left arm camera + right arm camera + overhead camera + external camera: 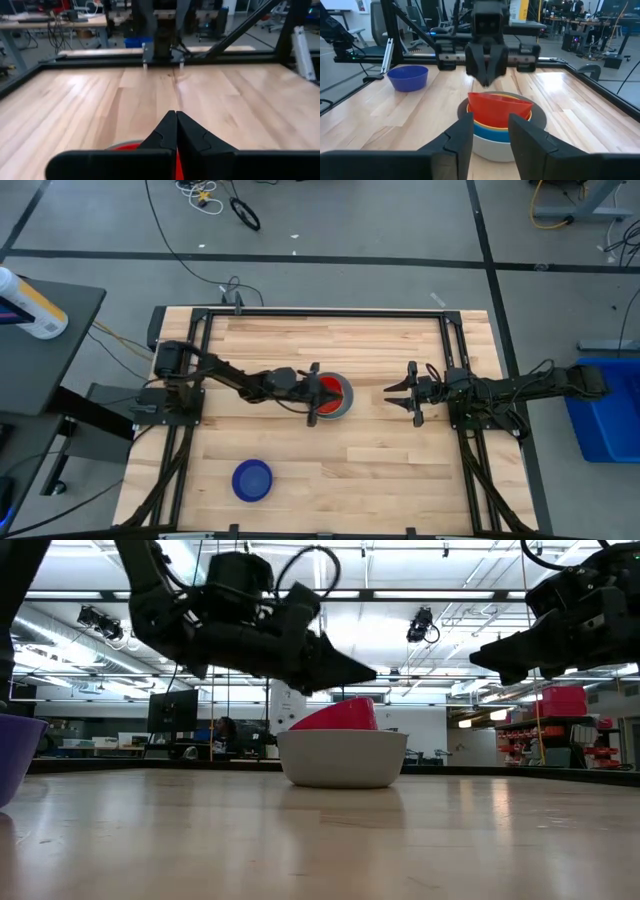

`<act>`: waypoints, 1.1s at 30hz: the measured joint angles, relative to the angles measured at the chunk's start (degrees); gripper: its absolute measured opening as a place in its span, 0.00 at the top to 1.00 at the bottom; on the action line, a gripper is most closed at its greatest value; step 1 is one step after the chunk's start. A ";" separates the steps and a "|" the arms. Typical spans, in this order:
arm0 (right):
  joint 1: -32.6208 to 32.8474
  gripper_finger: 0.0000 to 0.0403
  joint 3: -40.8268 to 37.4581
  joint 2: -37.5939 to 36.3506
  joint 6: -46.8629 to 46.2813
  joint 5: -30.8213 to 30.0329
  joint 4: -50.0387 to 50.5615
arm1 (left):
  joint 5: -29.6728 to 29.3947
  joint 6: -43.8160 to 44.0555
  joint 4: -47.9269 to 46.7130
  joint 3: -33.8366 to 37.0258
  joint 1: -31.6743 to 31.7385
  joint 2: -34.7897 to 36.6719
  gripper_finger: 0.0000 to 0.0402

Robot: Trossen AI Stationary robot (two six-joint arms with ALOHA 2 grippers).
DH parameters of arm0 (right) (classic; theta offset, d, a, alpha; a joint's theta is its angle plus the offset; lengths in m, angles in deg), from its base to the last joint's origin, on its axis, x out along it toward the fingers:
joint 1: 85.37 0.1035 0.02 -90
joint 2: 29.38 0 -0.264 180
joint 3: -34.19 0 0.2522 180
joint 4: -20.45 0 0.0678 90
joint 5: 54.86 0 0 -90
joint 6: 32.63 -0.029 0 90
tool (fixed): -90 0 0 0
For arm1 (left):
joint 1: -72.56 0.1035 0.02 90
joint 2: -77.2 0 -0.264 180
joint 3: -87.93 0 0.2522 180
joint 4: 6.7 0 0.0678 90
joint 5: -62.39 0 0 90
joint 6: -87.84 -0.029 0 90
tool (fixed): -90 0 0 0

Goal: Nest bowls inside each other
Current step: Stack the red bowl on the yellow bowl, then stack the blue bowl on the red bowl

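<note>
At the table's middle stands a stack: a grey bowl (540, 121) holds a light blue bowl (487, 130) and a yellow bowl (526, 116). A red bowl (497, 109) lies tilted on top, one side of its rim raised (352, 705). My left gripper (368, 671) is shut and points over the red bowl from the table's left; in the low view a small gap shows between its tips and the bowl. A dark blue bowl (252, 480) stands alone near the front left. My right gripper (410, 392) waits open to the right of the stack, nothing between its fingers (465, 135).
Black frame rails (330, 313) run along the table's far edge and down both sides. A side table at the left carries a white bottle (35, 305), and a blue bin (605, 420) stands off the right edge. Bare wood lies between the stack and the dark blue bowl.
</note>
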 joint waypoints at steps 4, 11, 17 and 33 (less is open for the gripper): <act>0.00 0.67 0.01 0.00 0.00 0.02 -0.01 | 1.24 0.44 0.79 -2.03 0.83 -2.98 1.00; 0.00 0.69 0.00 0.00 -0.02 0.04 0.28 | 4.27 2.60 0.90 -3.38 2.11 -6.38 1.00; 0.00 0.68 0.00 0.00 -0.06 0.07 0.21 | 4.71 3.61 3.20 -3.45 2.36 -7.43 1.00; 0.00 0.61 0.02 0.00 -2.37 1.70 0.50 | -7.24 -8.18 -11.39 -3.23 -6.42 1.47 0.99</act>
